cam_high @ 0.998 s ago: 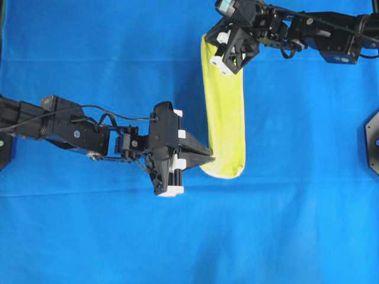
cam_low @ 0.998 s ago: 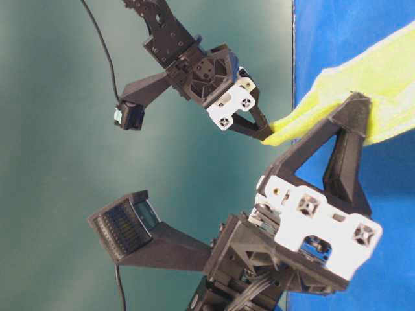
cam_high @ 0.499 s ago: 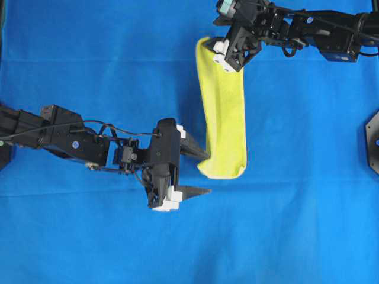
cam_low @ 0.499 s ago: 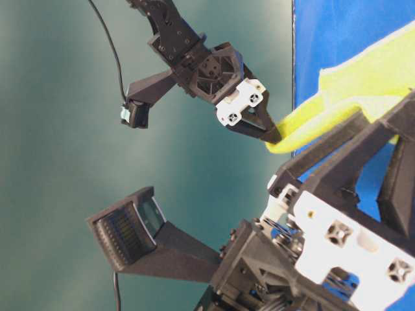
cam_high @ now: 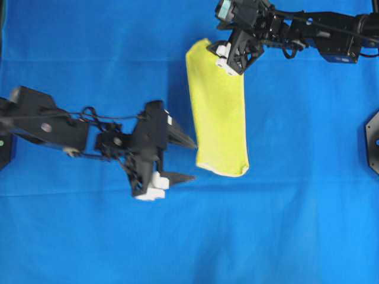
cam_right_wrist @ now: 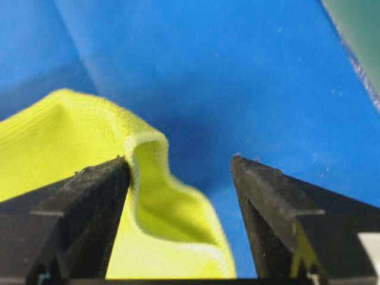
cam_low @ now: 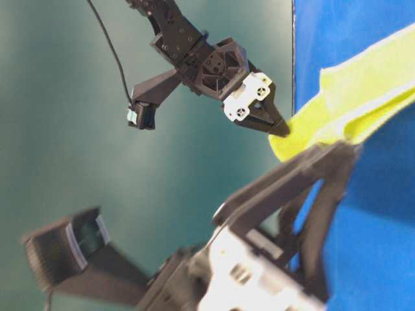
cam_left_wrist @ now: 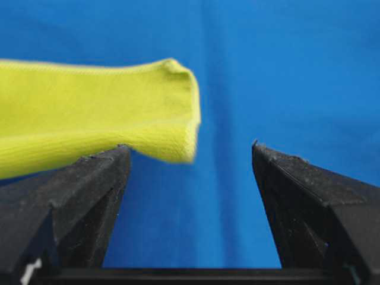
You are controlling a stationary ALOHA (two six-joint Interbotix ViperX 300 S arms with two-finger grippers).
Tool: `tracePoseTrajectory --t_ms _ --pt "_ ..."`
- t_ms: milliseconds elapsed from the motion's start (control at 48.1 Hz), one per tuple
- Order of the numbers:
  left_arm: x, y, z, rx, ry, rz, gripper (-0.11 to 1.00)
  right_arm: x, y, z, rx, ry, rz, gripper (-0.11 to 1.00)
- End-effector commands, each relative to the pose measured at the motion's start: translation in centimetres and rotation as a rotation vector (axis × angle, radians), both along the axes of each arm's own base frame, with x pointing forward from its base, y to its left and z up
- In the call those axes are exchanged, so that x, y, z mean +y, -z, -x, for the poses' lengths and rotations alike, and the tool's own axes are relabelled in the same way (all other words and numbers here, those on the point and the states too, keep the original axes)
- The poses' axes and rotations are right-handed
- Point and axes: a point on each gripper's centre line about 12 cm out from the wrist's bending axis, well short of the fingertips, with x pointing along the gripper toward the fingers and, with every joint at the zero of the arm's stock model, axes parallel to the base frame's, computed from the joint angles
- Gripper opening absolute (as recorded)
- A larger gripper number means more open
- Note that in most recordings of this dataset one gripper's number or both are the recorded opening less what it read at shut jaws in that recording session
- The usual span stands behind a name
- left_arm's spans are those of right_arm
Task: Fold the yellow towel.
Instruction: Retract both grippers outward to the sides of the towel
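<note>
A large blue cloth (cam_high: 284,225) covers the counter from edge to edge in the overhead view, showing faint creases. At three o'clock a dark metal plate (cam_high: 373,142) sits on it, cut off by the frame. The table-level view shows a teal backdrop (cam_low: 58,129) beyond the cloth's edge.

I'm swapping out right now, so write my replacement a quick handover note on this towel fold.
Left gripper: open, empty, just left of the towel's near end.
Right gripper: open, over the far end, holding nothing.
Yellow towel: lies on the blue cloth as a long narrow folded strip, far corner curled up.
Done: lengthwise fold.
Left: probably flatten that corner and fold the strip end to end.
</note>
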Motion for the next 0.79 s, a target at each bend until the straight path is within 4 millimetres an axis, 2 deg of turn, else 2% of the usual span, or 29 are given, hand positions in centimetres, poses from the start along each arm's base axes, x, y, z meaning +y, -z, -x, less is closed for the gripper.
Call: tracePoseTrajectory --t_ms 0,250,458,645,770 --pt "0.8 -2.7 1.1 -0.060 -0.014 0.002 0.77 0.7 -2.0 -0.1 -0.023 -0.014 0.017 0.66" --pt "2.4 -4.7 5.7 -0.126 -0.051 0.007 0.77 3.3 -4.0 2.1 -0.031 -0.043 0.021 0.66" --pt "4.1 -4.9 9.5 -0.196 -0.098 0.005 0.77 5.9 -4.2 5.9 -0.074 -0.058 0.014 0.66" --pt "5.9 -5.2 12.4 -0.273 -0.164 -0.003 0.77 8.5 -5.3 9.1 -0.241 -0.099 0.044 0.66" --pt "6.7 -4.7 13.5 -0.313 -0.196 -0.014 0.77 9.8 -5.5 11.3 -0.359 -0.125 0.072 0.66"
